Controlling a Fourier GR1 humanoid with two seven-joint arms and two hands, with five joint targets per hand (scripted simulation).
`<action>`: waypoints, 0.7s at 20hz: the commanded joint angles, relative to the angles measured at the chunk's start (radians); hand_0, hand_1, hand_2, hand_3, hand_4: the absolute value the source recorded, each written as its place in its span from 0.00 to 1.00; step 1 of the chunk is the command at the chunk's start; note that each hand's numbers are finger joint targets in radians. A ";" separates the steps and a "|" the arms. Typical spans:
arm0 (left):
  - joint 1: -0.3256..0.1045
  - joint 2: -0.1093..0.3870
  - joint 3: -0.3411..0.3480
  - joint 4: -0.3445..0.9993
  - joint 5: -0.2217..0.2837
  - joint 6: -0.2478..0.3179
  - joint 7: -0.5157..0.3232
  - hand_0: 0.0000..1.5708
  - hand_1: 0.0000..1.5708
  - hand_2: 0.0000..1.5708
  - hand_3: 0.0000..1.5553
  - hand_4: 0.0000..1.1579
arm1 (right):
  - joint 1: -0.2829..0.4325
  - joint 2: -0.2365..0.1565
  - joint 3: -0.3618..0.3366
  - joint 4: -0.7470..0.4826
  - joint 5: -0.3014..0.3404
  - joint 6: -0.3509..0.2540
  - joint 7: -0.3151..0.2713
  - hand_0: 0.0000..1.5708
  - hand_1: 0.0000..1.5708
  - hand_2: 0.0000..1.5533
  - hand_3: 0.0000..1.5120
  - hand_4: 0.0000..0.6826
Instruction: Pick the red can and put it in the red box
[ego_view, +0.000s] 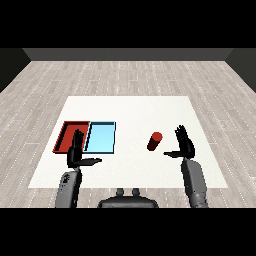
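The red can (154, 141) stands on the white table (135, 112), right of the middle. My right hand (185, 143) is open just to the right of it, fingers straight and thumb stretched toward the can, with a small gap between them. The red tray (67, 131) lies at the left, and my left hand (76, 151) is open in front of it, its fingers overlapping the tray's near right corner. Neither hand holds anything.
A light blue tray (100, 137) lies right beside the red tray, between it and the can. The table's near edge (130, 187) runs beneath both forearms. Grey wooden floor surrounds the table.
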 joint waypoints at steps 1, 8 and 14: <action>-0.042 -0.007 -0.009 -0.085 0.013 0.025 0.125 0.00 0.00 0.00 0.00 0.00 | 0.009 -0.002 0.012 -0.060 -0.027 0.011 0.069 0.00 0.00 0.00 0.00 0.00; -0.057 0.011 0.033 0.055 0.040 -0.026 -0.006 0.00 0.00 0.00 0.00 0.00 | -0.168 0.030 -0.008 0.262 -0.018 -0.009 -0.030 0.00 0.00 0.00 0.00 0.00; -0.051 0.007 0.045 0.052 0.060 -0.027 0.001 0.00 0.00 0.00 0.00 0.00 | -0.102 0.058 0.039 0.158 -0.024 -0.035 -0.008 0.00 0.00 0.00 0.00 0.00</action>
